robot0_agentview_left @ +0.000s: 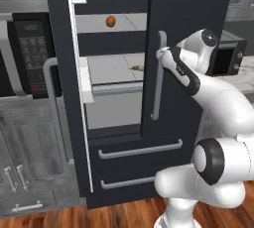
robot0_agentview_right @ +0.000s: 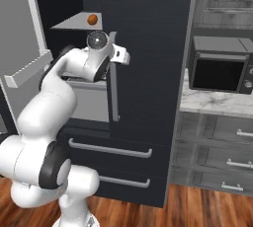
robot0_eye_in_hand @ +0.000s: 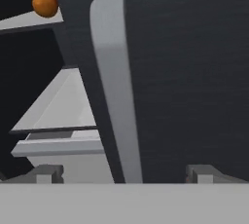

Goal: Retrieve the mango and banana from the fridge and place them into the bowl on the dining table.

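Observation:
The fridge (robot0_agentview_left: 188, 4) stands with its left door (robot0_agentview_left: 62, 88) swung open and its right door shut. The small orange mango (robot0_agentview_left: 110, 21) (robot0_agentview_right: 92, 19) (robot0_eye_in_hand: 45, 4) lies on an upper shelf. One shelf lower lies the banana (robot0_agentview_left: 138, 67), partly hidden by the right door's edge. My gripper (robot0_agentview_left: 161, 53) (robot0_agentview_right: 121, 55) (robot0_eye_in_hand: 124, 174) is open, close in front of the right door. That door's silver bar handle (robot0_eye_in_hand: 114, 82) runs up between the fingertips (robot0_eye_in_hand: 46, 173) without touching them. The bowl and the dining table are out of view.
A black microwave (robot0_agentview_left: 30, 53) sits left of the fridge above grey cabinets (robot0_agentview_left: 30, 167). To the fridge's right, another dark oven (robot0_agentview_right: 220, 68) stands on a marble counter (robot0_agentview_right: 212, 103) over grey drawers. Two fridge drawers (robot0_agentview_left: 139, 150) lie below. The floor is wood.

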You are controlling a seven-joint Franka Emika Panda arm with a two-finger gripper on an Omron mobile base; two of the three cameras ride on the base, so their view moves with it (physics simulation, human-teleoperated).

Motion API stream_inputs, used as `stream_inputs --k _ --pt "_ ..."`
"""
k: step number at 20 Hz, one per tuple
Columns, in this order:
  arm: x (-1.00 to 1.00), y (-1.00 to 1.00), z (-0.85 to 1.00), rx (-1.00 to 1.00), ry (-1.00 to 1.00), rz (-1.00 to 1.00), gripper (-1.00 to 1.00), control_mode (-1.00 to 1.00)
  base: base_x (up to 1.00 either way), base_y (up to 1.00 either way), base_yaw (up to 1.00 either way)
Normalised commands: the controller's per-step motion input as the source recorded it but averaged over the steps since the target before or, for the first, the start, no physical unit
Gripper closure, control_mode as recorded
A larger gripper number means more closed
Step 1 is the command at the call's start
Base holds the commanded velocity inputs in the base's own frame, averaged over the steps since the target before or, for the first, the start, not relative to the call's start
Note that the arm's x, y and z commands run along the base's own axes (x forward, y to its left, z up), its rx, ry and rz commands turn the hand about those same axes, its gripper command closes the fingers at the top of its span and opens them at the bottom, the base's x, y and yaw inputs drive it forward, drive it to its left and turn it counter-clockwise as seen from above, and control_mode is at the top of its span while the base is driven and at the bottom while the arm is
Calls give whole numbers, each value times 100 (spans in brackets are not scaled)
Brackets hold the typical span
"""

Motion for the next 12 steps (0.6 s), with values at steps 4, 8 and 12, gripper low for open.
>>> stream_inputs --k 4,8,12 --pt "63 0 -2 0 0 3 -100 -100 0 0 0" --pt "52 0 -8 0 0 4 -100 -100 0 0 0" --pt "52 0 -12 0 0 4 -100 -100 0 0 0"
